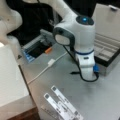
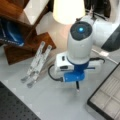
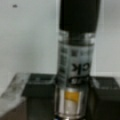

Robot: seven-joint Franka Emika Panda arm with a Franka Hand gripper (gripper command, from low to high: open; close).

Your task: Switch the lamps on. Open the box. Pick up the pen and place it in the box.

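- My claw [image 2: 77, 83] hangs just under my blue wrist mount in a front view, close above the grey desk [image 2: 55, 100], to the left of the open box.
- It is clamped on the slim black pen [image 2: 77, 86], which is held roughly level, clear of the desk.
- In the wrist view the pen [image 3: 75, 62] fills the middle of the picture: black upper barrel, a clear band with dark lettering, a silvery lower part with a small yellow patch.
- The wide flat case with grey grooved interior [image 1: 107, 50] stands open at a front view's right, its lid [image 1: 107, 20] raised behind it; my arm is just beside its front edge.
- In a front view the same case [image 2: 107, 97] shows at bottom right, its compartments bare where I can see them.
- A lit cream lampshade [image 2: 68, 10] glows at a front view's top.
- Two flat white perforated strips [image 1: 63, 105] lie side by side on the desk near a front view's bottom; in a front view they [image 2: 37, 62] lie left of my arm.
- A white cable with a small plug [image 1: 50, 63] runs across the desk.
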